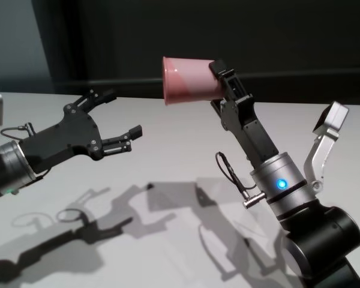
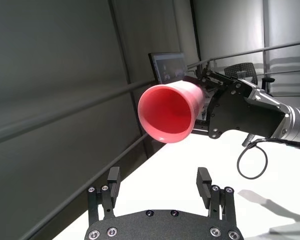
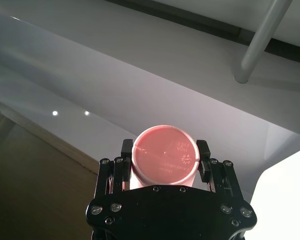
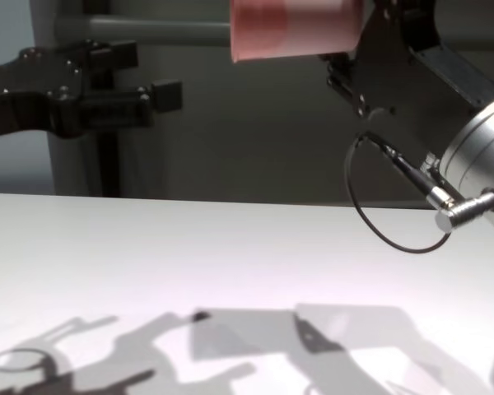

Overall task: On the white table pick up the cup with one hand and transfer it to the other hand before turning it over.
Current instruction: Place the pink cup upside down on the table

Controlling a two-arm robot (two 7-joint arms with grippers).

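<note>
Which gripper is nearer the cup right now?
Right. The right gripper is shut on the cup at its base; the left gripper hangs open, apart, facing its rim.

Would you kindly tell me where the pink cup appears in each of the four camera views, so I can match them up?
Head view: the cup is upper centre, lying sideways, rim leftward.
Left wrist view: centre, its open mouth facing the camera.
Right wrist view: lower centre, base toward the camera.
Chest view: top edge, partly cut off.
Shared landmark: the right gripper clamped on the cup's base end.
</note>
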